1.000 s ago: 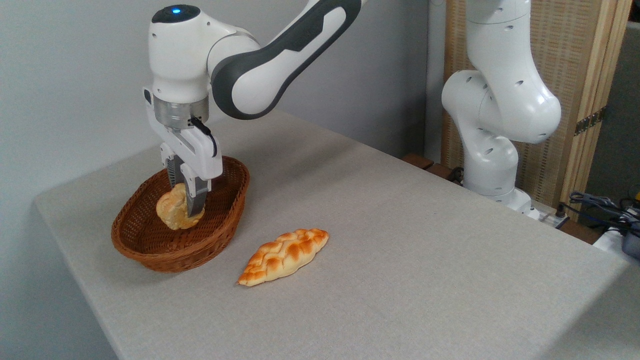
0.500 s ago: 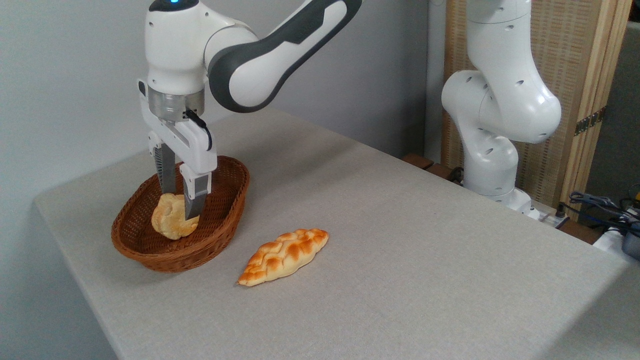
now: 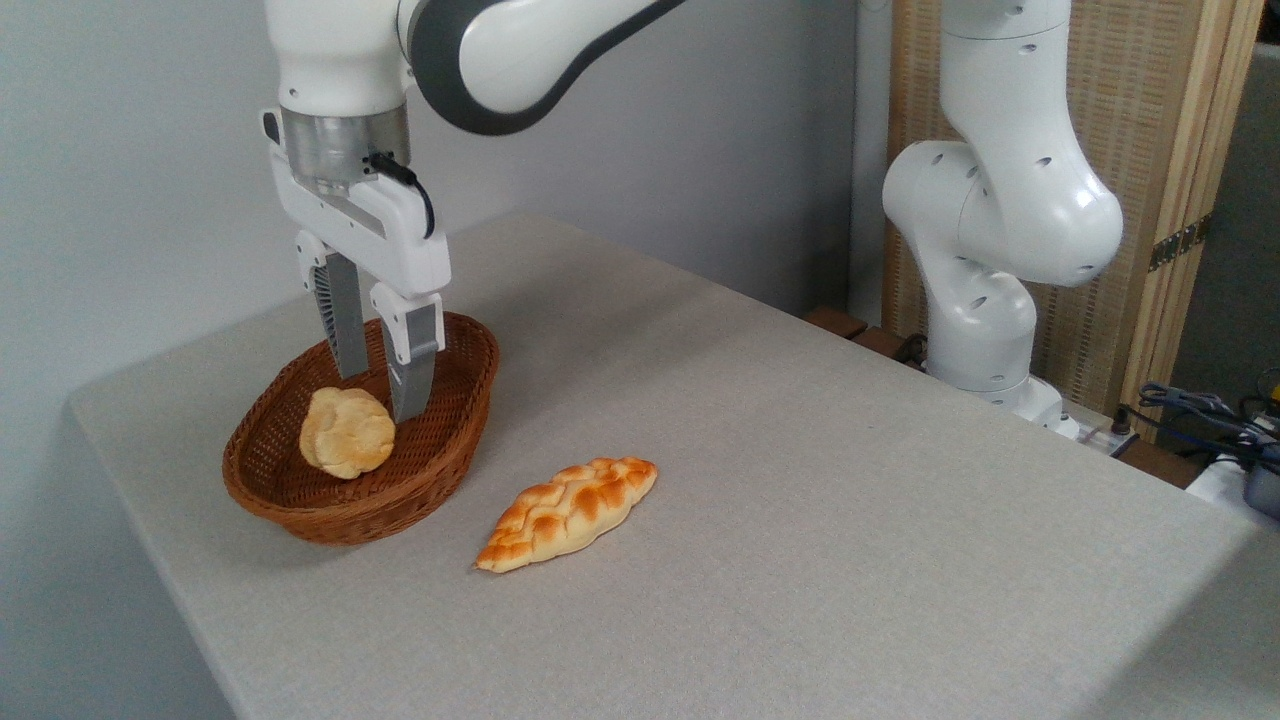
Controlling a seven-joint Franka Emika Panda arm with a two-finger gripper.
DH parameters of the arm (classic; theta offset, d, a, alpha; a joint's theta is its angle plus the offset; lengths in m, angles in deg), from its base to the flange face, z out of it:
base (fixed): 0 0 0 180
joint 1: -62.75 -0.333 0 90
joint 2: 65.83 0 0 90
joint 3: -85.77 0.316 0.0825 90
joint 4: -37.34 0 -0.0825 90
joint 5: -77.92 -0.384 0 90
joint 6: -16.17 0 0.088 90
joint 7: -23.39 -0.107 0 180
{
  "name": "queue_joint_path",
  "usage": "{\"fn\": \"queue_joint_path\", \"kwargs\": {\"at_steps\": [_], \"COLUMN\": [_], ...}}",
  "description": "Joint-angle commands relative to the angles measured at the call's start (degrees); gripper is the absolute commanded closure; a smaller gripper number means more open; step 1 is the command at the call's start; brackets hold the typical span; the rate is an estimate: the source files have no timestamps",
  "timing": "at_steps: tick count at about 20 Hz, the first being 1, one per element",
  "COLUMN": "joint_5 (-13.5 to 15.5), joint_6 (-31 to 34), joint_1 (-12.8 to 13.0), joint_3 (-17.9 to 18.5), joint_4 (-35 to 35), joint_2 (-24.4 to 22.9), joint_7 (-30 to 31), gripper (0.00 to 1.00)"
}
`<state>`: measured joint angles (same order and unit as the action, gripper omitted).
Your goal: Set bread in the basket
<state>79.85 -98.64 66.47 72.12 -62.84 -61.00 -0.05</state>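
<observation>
Your bread [image 3: 347,432], the small pale-golden bun with the lobed edge, lay inside the basket [image 3: 455,440], resting on the woven floor toward the left half and leaning a little on its side, with nothing gripping it. The basket, oval and brown wicker, sat on the table [image 3: 800,480] near its left edge, closer to the far left corner than to the near one. Your gripper [image 3: 379,385] hung over the basket, pointing straight down, its two fingers spread fully apart with empty space between them; the nearer fingertip [image 3: 412,400] reached below the rim line just to the right of the bun, and the farther one stood behind the bun's top. Whether the nearer finger touched the bun you could not tell from this view, but there seemed to be a slim gap. Above the fingers you had the white hand body with a black cable looping at its side, then the metal wrist ring and the white-and-grey arm rising out of the top of the picture. A braided loaf [image 3: 568,512], orange-brown with pointed ends, lay flat on the table just right of the basket and nearer the front edge, apart from it. Beyond the table's far right edge stood the arm's white base column [image 3: 985,230], in front of a cane screen [image 3: 1150,150].
</observation>
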Motion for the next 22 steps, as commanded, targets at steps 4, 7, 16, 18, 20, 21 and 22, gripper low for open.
{"fn": "queue_joint_path", "kwargs": {"at_steps": [4, 7, 16, 18, 20, 21, 22], "joint_5": [-3.0, -3.0, -2.8, -2.2, -2.1, -2.1, -2.1], "joint_6": [6.8, 10.1, 13.9, 13.8, 13.9, 13.8, 13.8], "joint_1": [0.2, 0.2, 0.2, 0.2, 0.2, 0.2, 0.2], "joint_3": [5.4, 7.6, 11.5, 11.5, 11.6, 12.0, 12.7], "joint_4": [2.1, 2.1, 1.4, 0.8, 0.4, 0.4, 0.4], "joint_2": [-1.9, -2.6, -2.5, -2.5, -2.7, -2.7, -2.8], "joint_7": [-6.0, -10.1, -15.2, -15.2, -15.2, -15.3, -15.5], "gripper": [0.0, 0.0, 0.0, 0.0, 0.0, 0.0, 0.0]}}
